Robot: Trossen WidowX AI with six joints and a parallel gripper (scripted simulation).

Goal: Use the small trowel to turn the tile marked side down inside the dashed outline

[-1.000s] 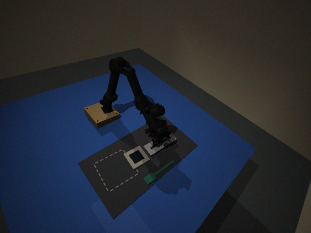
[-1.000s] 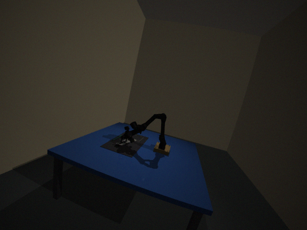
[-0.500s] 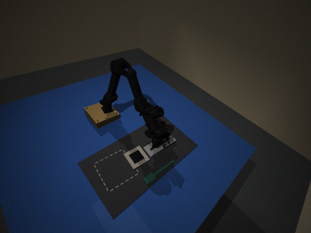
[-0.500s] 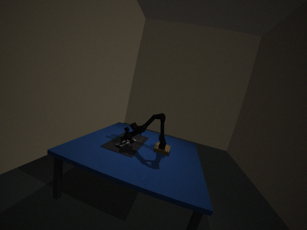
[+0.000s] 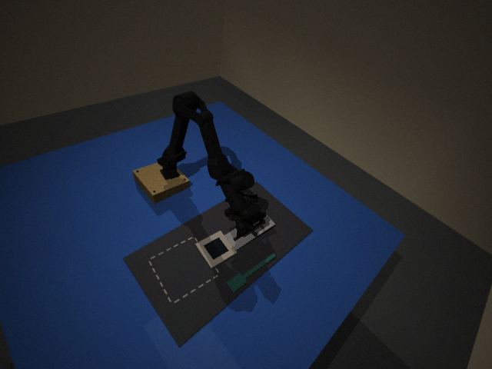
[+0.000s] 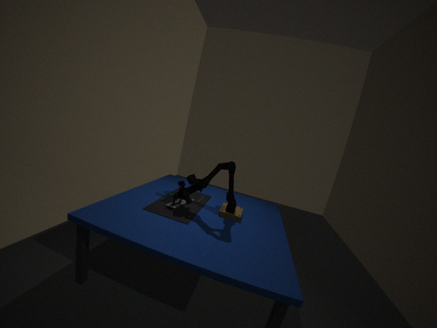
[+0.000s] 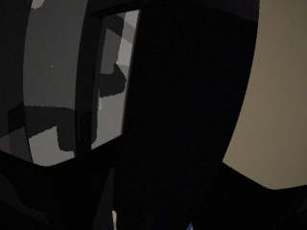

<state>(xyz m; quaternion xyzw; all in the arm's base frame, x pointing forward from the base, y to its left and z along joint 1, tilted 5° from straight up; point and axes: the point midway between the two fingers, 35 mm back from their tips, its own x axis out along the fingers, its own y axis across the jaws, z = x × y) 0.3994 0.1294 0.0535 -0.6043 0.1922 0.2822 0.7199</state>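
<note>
— What is the arm doing?
— It goes up from its foot, bends at the top like an elbow, then slopes down; its wrist is low, much lower than the bend.
— And the gripper?
— It is at the low end, tipped down; its fingers are pinched on something; the wrist view is too dark to show their tips well.

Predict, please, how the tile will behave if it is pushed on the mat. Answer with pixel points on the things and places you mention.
The tile [image 5: 230, 252] looks flat and square, so it would probably slide rather than roll. Its broad, low shape suggests it is unlikely to tip.
</note>
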